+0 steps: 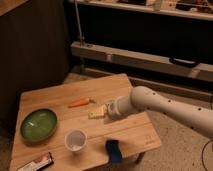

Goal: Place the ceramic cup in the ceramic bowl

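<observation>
The ceramic cup [75,140] is a small whitish-grey round cup standing upright near the front of the wooden table [135,130]. The ceramic bowl [39,124] is a wide shallow green bowl at the table's left side, left of and a little behind the cup, apart from it. My gripper [98,112] hangs at the end of the white arm [160,107] that reaches in from the right. It is over the middle of the table, behind and to the right of the cup, not touching it.
An orange carrot [80,103] lies behind the gripper toward the table's middle. A blue object [113,150] sits at the front edge right of the cup. A wrapped snack bar [36,162] lies at the front left corner. Metal rails and shelving stand behind the table.
</observation>
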